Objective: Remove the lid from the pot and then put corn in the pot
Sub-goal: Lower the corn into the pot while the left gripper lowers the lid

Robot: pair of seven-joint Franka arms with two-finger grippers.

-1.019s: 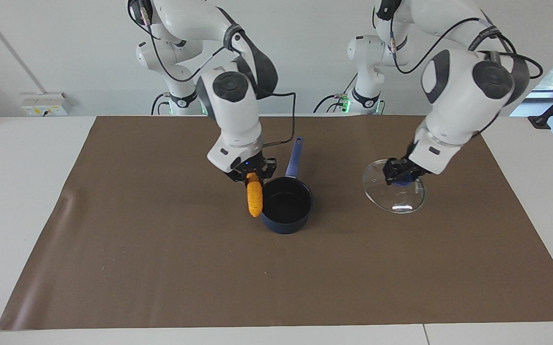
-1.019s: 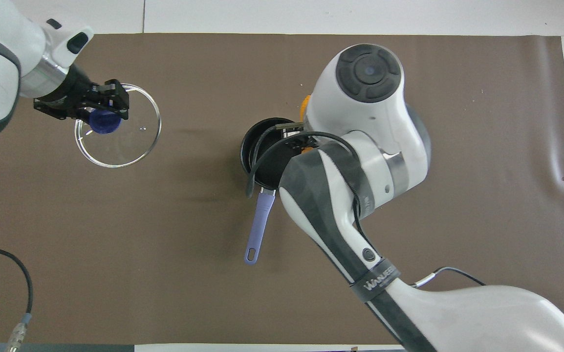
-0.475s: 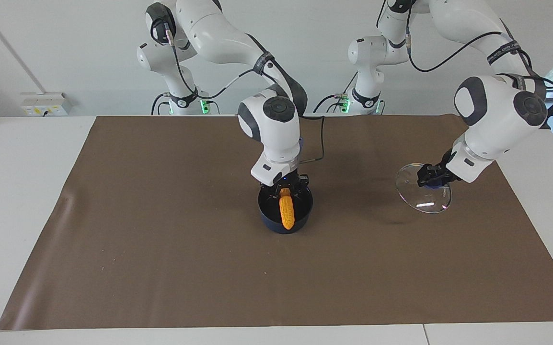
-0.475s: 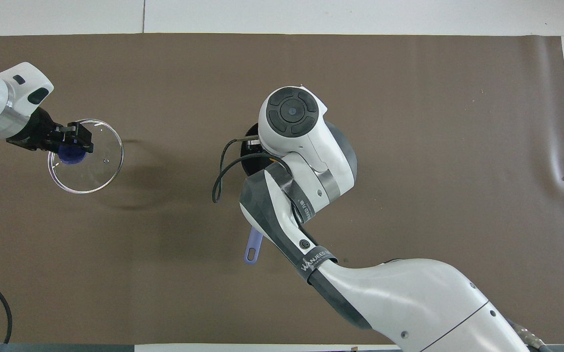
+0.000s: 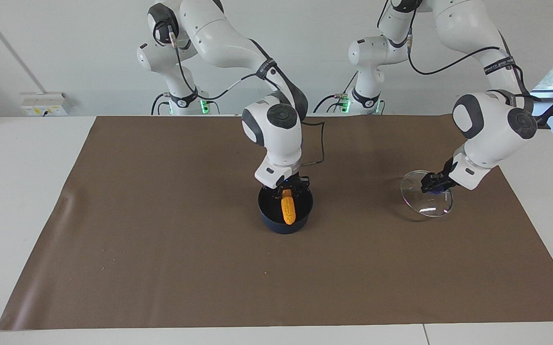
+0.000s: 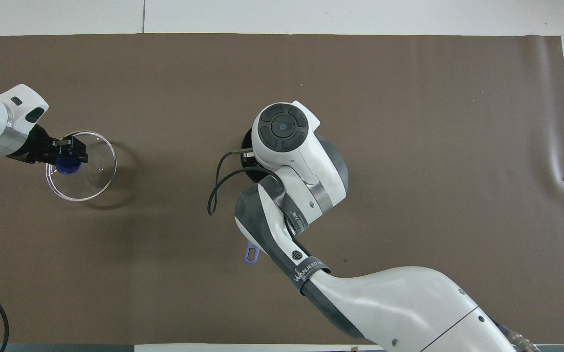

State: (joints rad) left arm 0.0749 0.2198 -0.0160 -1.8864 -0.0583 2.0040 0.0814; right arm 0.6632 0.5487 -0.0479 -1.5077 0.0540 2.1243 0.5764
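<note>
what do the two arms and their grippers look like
Both arms are glossy white with dark grey joint sections and round dark caps on the wrist housings. The right arm carries a loose black cable and a dark strap with white lettering. The left arm has the same cabling and strap. The right gripper and left gripper are small and black.

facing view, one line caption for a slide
Right claw lowers corn into pot; left claw holds lid aside.

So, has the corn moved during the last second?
Yes. The corn, held by the right gripper, went from beside the pot to hanging inside it.
</note>
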